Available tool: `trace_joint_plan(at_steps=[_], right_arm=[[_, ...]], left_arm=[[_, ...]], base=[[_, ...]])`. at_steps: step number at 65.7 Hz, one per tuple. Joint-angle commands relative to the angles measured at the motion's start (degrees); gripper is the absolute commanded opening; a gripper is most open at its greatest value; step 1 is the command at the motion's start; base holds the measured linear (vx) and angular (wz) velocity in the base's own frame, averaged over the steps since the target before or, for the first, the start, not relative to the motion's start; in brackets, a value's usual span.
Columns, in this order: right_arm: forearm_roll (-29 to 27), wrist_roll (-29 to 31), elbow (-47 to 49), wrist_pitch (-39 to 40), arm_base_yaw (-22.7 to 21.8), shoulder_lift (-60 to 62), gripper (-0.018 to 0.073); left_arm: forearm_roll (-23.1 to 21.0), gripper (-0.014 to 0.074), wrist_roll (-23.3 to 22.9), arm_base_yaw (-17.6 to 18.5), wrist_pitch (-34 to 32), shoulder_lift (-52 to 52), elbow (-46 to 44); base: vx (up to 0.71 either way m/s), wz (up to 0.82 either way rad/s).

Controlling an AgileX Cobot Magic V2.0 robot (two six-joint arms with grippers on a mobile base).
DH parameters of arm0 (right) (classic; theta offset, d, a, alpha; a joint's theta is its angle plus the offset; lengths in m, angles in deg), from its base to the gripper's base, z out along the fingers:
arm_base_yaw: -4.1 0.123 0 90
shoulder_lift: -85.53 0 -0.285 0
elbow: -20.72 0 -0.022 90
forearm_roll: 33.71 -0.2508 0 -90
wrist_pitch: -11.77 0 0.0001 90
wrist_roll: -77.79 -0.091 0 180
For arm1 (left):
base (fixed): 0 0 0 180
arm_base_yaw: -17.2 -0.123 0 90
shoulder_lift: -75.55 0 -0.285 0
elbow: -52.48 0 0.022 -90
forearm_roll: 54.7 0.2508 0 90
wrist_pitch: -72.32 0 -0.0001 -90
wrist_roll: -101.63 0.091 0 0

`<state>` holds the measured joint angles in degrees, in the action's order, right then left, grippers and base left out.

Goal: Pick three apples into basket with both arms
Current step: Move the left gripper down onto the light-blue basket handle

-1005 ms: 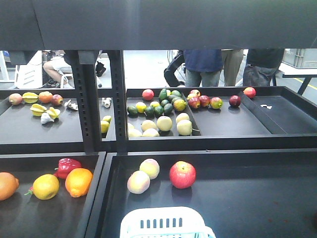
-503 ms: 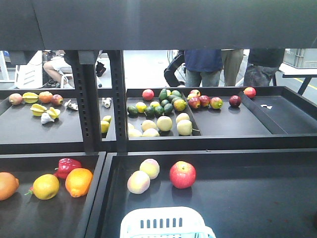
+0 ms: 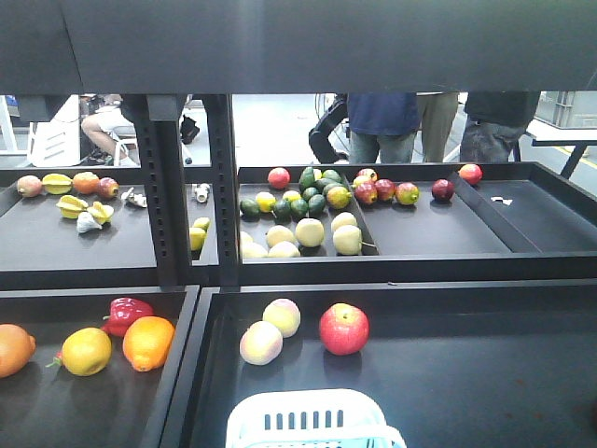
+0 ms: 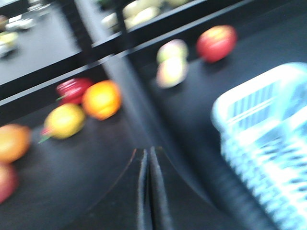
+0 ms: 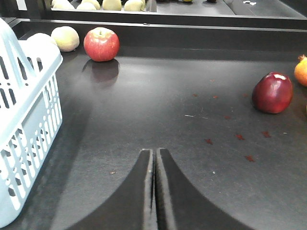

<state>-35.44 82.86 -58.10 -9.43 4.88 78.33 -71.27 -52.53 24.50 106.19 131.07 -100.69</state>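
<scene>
Black right gripper (image 5: 154,152): jaws pressed together, no gap, nothing held. It sits over the dark tray floor (image 5: 158,96). Pale-blue basket (image 5: 24,115) stands close on the left of this gripper, slotted wall facing it. Red apple (image 5: 101,44) sits well ahead and left of the tips, upright, stem dimple up. A pale round fruit (image 5: 65,38) lies just beside it on the left. Apple and basket are apart. Dark red fruit (image 5: 272,93) lies ahead-right, well apart from the tips.

Left gripper (image 4: 147,153): jaws closed too, empty. This view is blurred. Basket is near, ahead-right of the tips. The red apple shows far ahead-right, w/ two pale fruits on its left. Orange (image 4: 100,99), yellow fruit (image 4: 64,120) and red pepper (image 4: 72,89) lie ahead-left, in the adjacent tray.

Front view: neither gripper is visible. Basket rim is at bottom centre, the red apple beyond it — approx. above the rim's right part. More apples (image 3: 384,191) lie on the rear shelf, well apart from the basket.
</scene>
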Motion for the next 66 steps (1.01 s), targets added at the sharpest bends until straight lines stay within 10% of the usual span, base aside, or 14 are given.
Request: trace_joint_plan(at_steps=[1, 8, 23, 40, 56, 66], right_arm=[[0.2, 0.2, 0.0, 3.9, -0.4, -0.1, -0.0004], [0.2, 0.2, 0.0, 3.9, -0.4, -0.1, -0.0004], [0.2, 0.2, 0.0, 3.9, -0.4, -0.1, -0.0004], [0.2, 0.2, 0.0, 3.9, -0.4, -0.1, -0.0004], [0.2, 0.2, 0.0, 3.9, -0.4, -0.1, -0.0004], [0.2, 0.2, 0.0, 3.9, -0.4, -0.1, -0.0004]], left_arm=[[-9.9, -0.0006, 1.4, 0.4, -4.4, 0.0, -2.2], [-18.3, -0.0006, 3.9, 0.5, -4.3, 0.9, -2.2], [-28.9, -0.0005, 36.3, 3.8, 13.9, 13.6, -9.5], [-19.0, 0.0171, 37.2, 8.4, 27.9, 28.7, -23.5], [-25.0, 0.0636, 37.1, 13.1, 27.8, 32.6, -29.5], [-26.3, 0.0732, 37.0, 17.0, 25.1, 35.9, -29.5]], base=[[0.0, 0.0], [0.0, 0.0], [0.0, 0.0], [0.0, 0.0], [0.0, 0.0], [0.0, 0.0]])
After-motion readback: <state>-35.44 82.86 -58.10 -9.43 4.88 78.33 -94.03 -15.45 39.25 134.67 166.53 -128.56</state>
